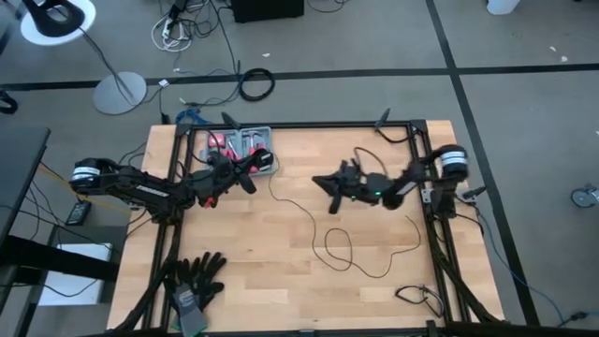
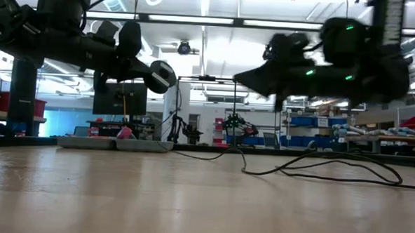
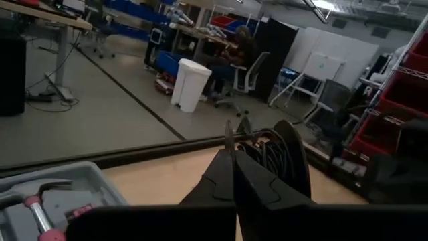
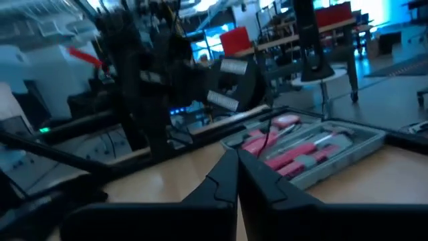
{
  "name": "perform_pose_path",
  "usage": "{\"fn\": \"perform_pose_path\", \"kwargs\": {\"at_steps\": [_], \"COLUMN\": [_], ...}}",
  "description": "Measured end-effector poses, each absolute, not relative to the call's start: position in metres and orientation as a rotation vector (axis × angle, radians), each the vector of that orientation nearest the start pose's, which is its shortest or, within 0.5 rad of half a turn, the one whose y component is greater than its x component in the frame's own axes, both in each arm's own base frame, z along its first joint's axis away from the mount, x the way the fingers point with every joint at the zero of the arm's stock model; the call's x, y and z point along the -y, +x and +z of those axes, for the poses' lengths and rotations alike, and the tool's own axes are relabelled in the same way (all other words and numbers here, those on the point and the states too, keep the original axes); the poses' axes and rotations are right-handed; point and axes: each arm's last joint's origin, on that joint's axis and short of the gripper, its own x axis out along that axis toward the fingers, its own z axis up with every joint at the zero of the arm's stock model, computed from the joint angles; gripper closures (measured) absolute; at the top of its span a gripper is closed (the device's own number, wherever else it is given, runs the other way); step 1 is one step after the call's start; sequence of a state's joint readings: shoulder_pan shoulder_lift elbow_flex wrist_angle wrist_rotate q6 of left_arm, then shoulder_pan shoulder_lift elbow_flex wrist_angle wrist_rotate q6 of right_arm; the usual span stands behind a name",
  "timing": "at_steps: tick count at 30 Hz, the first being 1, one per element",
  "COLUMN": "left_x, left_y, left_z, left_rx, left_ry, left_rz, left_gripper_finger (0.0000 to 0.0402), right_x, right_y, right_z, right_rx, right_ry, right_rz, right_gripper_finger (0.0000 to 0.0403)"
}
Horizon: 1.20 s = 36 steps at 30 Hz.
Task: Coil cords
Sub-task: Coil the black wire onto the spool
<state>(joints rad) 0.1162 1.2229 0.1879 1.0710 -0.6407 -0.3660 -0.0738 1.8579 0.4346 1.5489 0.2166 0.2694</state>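
Left end effector (image 1: pixel 251 165) raised above tabletop (image 1: pixel 281 281) near far-left corner, just beside grey tool tray (image 1: pixel 245 142); fingers pressed together, pinching coiled part of cords (image 3: pixel 284 150), round black bundle hanging at fingertips. Right end effector (image 1: pixel 323 183) raised over tabletop's middle-right, fingers (image 4: pixel 231 177) pressed together; whether thin wire sits between them unclear. Rest of cords (image 1: pixel 342 245) lies loose on tabletop, running from left end effector toward centre, one open loop below right end effector. Black gloves (image 1: pixel 197 276) at near-left edge.
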Motion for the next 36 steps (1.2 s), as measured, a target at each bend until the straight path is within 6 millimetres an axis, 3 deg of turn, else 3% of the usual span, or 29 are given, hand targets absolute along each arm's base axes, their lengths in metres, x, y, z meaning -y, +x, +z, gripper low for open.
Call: {"fn": "perform_pose_path", "kwargs": {"at_steps": [7,12,15,28,36], "left_x": [-0.036,-0.035,-0.035,-0.035,-0.035], "left_y": [0.195,0.200,0.202,0.208,0.208], "left_z": [0.179,0.185,0.188,0.196,0.197], "left_rx": [0.197,0.198,0.189,0.192,0.198], "left_ry": [-0.344,-0.300,-0.269,-0.233,-0.235], "left_rz": [0.717,0.712,0.712,0.703,0.698], "left_gripper_finger": [0.0401,0.0401,0.0401,0.0401,0.0401], "right_x": [0.040,0.052,0.054,0.066,0.070], "right_y": [0.344,0.366,0.375,0.389,0.389], "right_z": [0.115,0.112,0.107,0.111,0.112], "right_rx": [0.172,0.191,0.107,0.050,0.062], "right_ry": [0.182,0.165,0.167,0.161,0.161], "right_rz": [-0.304,-0.326,-0.323,-0.349,-0.359], "right_gripper_finger": [0.0399,0.0387,0.0369,0.0267,0.0236]}}
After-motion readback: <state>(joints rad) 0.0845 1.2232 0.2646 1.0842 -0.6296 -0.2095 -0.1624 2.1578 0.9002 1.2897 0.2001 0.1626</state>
